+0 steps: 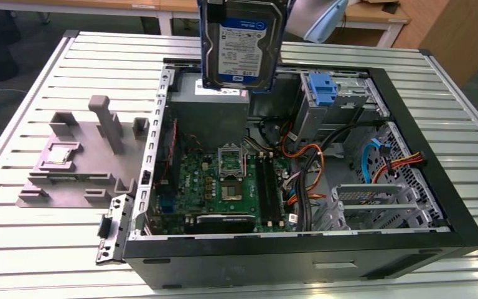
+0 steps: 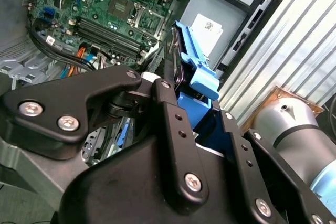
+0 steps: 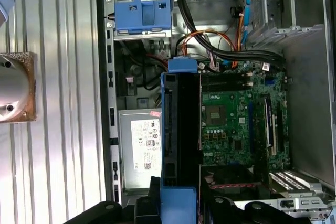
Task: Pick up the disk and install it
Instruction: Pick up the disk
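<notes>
Above the open computer case on the slatted worktop, your gripper holds the disk, clamped between its black fingers. The disk hangs upright over the power-supply end of the case. Inside the case you see a green motherboard, a grey power supply with a white label, a blue caddy in a far bay, a metal drive cage and a tangle of orange and black cables. The disk is silver metal with a blue-and-white label, framed by a blue plastic bracket. A grey fixture stands on the worktop beside the case, at the exterior view's left.
</notes>
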### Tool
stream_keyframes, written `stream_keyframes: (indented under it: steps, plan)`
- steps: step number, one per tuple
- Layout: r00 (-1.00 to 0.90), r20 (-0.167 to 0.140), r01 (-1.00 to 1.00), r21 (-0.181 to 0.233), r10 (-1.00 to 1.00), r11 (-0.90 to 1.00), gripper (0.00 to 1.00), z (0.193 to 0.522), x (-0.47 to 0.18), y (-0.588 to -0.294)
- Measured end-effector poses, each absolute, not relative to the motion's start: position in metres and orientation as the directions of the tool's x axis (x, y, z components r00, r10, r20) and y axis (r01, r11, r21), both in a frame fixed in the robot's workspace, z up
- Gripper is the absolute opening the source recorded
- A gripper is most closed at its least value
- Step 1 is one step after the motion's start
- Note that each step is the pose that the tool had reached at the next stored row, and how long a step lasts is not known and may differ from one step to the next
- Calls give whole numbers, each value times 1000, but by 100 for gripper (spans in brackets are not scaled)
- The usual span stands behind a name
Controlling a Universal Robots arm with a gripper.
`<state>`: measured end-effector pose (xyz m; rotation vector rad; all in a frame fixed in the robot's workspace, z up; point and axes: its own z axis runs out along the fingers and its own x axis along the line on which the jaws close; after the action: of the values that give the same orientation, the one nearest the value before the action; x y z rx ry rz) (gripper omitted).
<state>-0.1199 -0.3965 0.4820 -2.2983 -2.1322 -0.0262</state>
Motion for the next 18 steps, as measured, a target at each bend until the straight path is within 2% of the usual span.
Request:
stream_keyframes:
  steps: [11,18]
  plan:
    - [75,17,997,7,997,-75,36,482,-115,-397]
    - [75,17,997,7,997,-75,36,482,-115,-408]
